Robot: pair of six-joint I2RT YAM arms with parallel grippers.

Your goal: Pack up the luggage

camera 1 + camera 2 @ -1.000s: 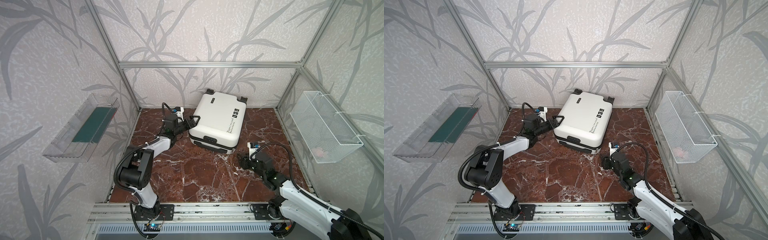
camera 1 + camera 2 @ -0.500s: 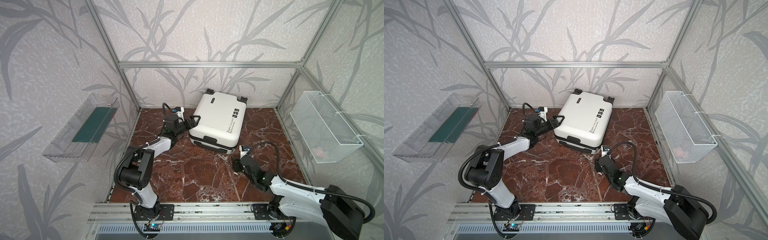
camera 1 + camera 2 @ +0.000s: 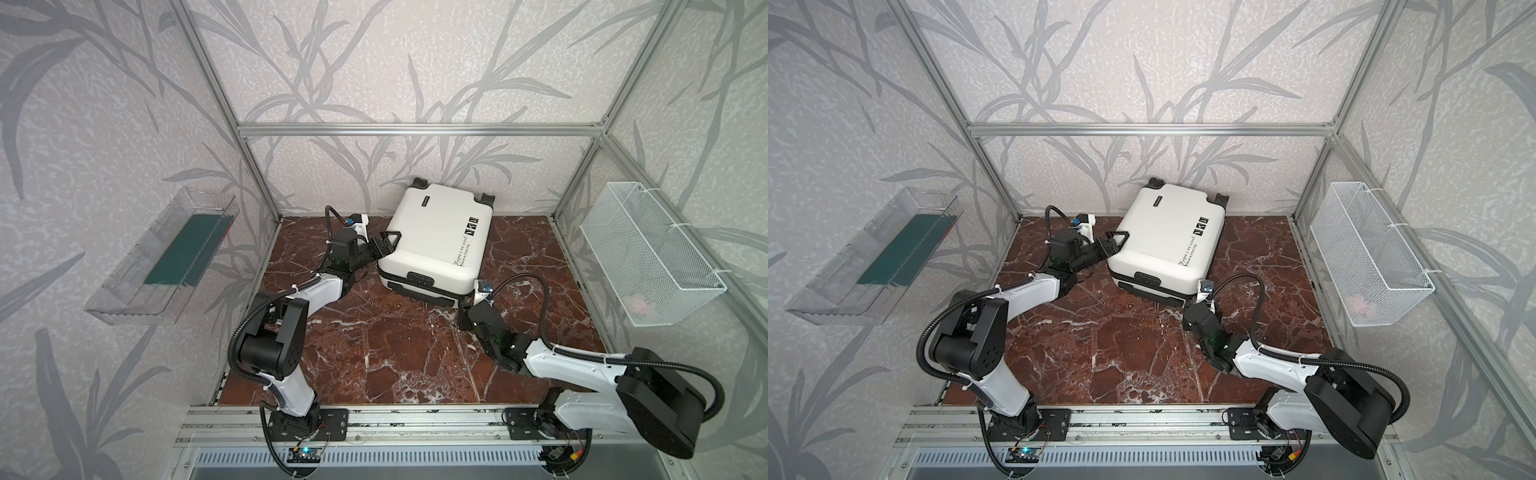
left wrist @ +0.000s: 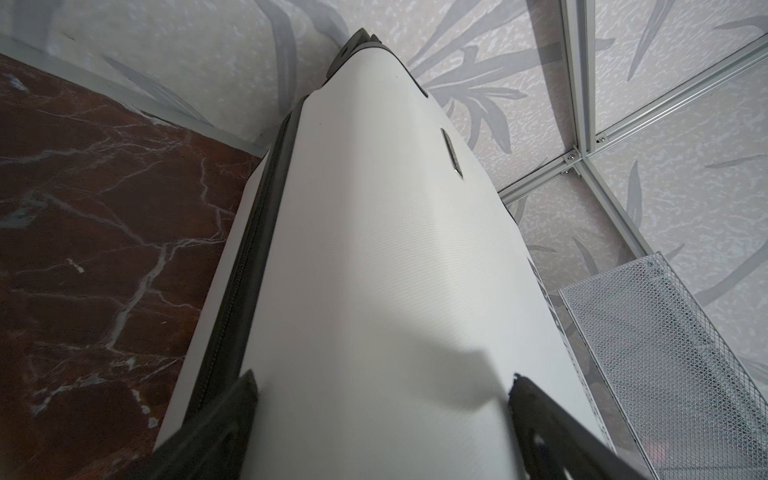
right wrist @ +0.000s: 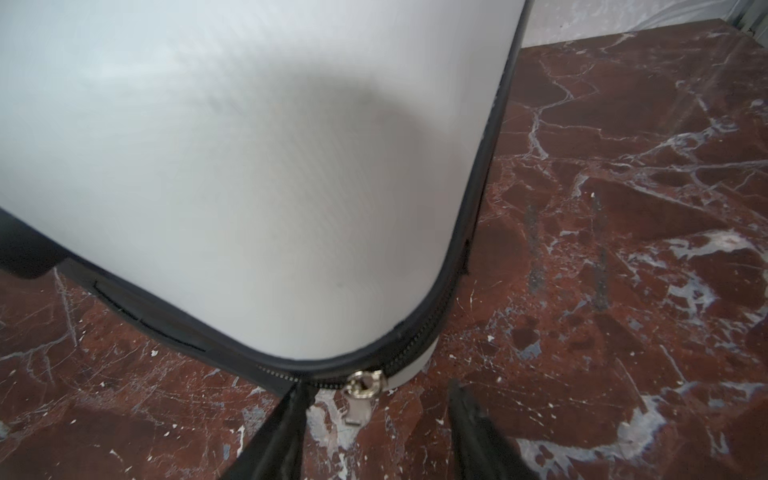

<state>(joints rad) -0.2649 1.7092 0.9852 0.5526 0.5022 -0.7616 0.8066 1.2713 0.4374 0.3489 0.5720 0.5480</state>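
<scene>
The luggage point(image 3: 436, 237) point(image 3: 1167, 241), a white hard-shell suitcase, lies flat at the back of the floor with its black zipper seam running round the side. My left gripper point(image 3: 386, 245) point(image 4: 382, 399) stands open at its left edge. One finger is by the seam and the other over the top shell point(image 4: 374, 249). My right gripper point(image 3: 464, 307) point(image 5: 376, 399) is low at the near right corner, open. The silver zipper pull point(image 5: 361, 390) hangs from the seam between its fingers point(image 5: 282, 419), touching neither.
A clear plastic bin point(image 3: 166, 257) with a dark green item hangs on the left wall. A white wire mesh basket point(image 3: 648, 257) holding something pink hangs on the right wall. The red marble floor point(image 3: 395, 353) is ringed by aluminium frame posts.
My right arm has swung left and forward to the luggage's near right corner, and its jaws have narrowed a little. The left arm and the luggage have not moved.
</scene>
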